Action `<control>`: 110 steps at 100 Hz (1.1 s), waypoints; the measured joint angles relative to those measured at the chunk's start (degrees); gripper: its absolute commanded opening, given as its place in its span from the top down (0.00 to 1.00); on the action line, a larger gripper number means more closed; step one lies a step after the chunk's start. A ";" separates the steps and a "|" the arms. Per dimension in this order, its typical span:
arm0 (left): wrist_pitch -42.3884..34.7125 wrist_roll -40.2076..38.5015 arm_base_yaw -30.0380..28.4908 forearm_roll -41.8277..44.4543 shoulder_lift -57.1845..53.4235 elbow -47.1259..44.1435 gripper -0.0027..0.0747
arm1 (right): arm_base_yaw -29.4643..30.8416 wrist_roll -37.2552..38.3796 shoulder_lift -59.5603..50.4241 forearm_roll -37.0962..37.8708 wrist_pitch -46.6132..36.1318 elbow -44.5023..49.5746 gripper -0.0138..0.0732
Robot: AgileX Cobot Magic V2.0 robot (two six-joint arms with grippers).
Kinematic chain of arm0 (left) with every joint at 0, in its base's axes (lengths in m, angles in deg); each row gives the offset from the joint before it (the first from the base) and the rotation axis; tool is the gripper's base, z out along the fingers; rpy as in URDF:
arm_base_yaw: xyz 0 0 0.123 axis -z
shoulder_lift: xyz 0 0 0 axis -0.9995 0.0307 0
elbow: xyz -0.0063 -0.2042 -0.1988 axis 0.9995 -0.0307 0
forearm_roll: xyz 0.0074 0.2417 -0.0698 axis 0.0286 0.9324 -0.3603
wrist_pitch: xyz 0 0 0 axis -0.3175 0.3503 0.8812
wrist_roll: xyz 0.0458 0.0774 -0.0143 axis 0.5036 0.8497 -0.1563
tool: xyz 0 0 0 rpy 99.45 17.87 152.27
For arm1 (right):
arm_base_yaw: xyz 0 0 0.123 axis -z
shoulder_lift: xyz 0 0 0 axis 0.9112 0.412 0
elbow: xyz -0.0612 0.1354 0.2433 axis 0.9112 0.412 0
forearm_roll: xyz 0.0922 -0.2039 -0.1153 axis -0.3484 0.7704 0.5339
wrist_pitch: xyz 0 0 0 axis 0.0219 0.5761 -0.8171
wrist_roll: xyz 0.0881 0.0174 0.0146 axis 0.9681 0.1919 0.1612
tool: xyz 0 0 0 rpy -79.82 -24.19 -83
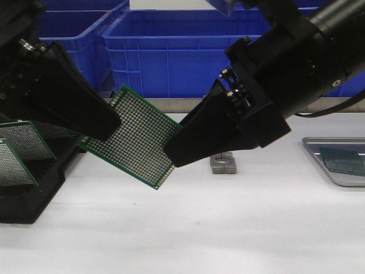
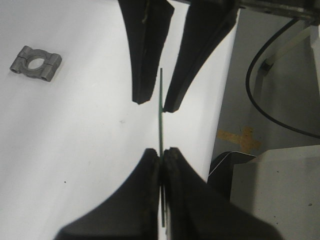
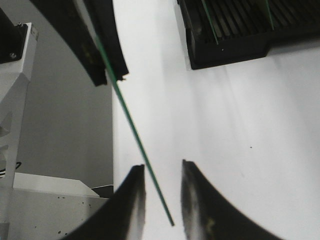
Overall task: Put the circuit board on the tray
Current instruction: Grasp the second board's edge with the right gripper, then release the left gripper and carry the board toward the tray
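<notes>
Your left tool (image 1: 111,123) pinched the board (image 1: 134,138) in mid-air, well left of the tray (image 1: 319,149). Your right tool (image 1: 174,149) straddled its other edge, fingers (image 3: 132,200) parted, not yet gripping. The handover looked unfinished; placing remained. One board (image 1: 344,160) already lay in the tray.

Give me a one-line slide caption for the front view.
Mid-air handover: left gripper holds the circuit board while the open right gripper straddles its opposite edge.
</notes>
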 measured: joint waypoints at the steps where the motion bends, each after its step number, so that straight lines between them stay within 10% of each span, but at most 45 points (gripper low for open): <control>1: 0.00 0.00 0.00 0.00 0.00 0.00 0.90 | 0.00 0.00 0.00 0.00 0.00 0.00 0.85; 31: -3.69 0.00 0.10 -0.27 0.09 0.00 0.16 | -0.15 -0.10 0.00 0.20 1.58 0.00 0.92; 77: -7.29 0.00 0.10 -0.37 0.09 0.00 0.16 | 22.69 24.13 0.00 -0.12 -2.32 0.00 0.92; 110: -7.29 0.00 0.10 -0.73 0.09 0.00 0.16 | 34.69 27.20 1.97 -0.73 -11.90 0.00 0.92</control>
